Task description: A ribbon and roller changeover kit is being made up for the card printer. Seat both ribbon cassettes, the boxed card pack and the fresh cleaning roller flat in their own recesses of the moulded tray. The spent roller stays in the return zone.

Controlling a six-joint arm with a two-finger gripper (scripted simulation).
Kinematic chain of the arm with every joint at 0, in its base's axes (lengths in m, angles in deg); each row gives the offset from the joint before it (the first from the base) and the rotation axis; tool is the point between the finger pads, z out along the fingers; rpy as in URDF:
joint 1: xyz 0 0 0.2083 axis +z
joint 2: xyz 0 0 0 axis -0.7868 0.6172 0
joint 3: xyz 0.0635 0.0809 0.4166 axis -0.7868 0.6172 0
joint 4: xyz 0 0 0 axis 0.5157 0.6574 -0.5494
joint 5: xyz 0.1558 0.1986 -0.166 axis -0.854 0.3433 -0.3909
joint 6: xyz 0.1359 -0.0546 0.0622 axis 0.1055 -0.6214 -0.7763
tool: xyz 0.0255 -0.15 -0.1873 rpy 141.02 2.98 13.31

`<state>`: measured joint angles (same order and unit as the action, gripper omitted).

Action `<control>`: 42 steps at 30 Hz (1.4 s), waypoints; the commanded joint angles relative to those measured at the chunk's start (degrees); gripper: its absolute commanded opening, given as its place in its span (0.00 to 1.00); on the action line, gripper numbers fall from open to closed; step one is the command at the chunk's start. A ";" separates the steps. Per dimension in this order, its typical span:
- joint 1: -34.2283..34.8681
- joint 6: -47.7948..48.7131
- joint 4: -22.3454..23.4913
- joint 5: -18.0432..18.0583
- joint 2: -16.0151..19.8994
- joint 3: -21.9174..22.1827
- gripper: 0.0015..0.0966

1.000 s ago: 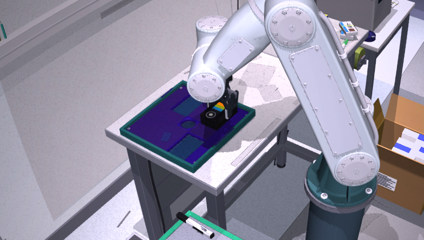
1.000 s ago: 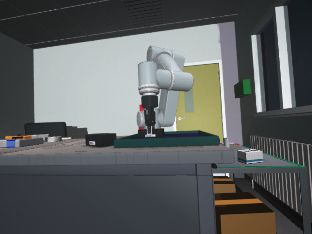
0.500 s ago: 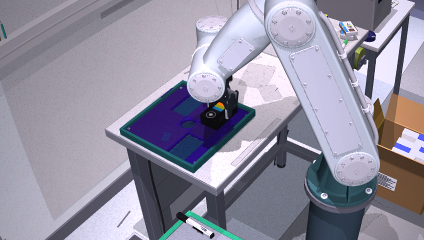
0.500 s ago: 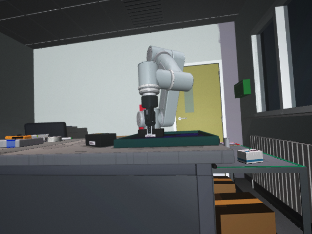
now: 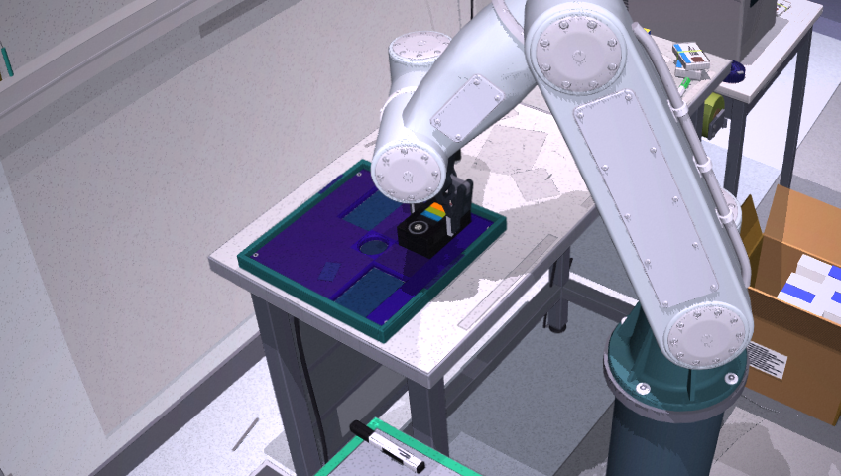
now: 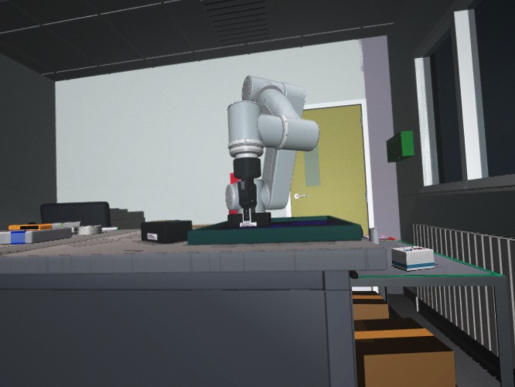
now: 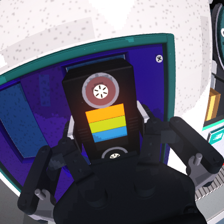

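The black ribbon cassette [image 5: 432,229] [image 7: 105,111] with orange, green and blue stripes and two spools sits in the far right part of the moulded purple tray [image 5: 370,248] [image 6: 275,230]. My gripper [image 5: 453,221] [image 7: 108,126] [image 6: 248,220] stands straight down over it, its fingers closed on the cassette's two long sides. A second black cassette [image 6: 166,231] lies on the table outside the tray. A boxed pack [image 6: 413,257] with a blue stripe lies on a lower side table.
The tray's teal rim [image 7: 169,79] runs close beside the cassette. Empty recesses, two rectangular [image 5: 369,290] and one round [image 5: 373,246], lie further along the tray. A marker [image 5: 387,446] lies on a lower green-edged board.
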<state>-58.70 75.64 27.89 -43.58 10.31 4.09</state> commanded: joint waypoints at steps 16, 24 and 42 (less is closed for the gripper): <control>0.00 0.00 -0.01 0.00 -0.03 -0.03 0.93; 0.00 0.00 -0.01 0.00 -0.03 -0.03 0.93; 0.00 0.00 -0.02 13.64 -6.79 -7.00 0.93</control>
<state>-58.70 75.64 27.88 -29.74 3.47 -2.95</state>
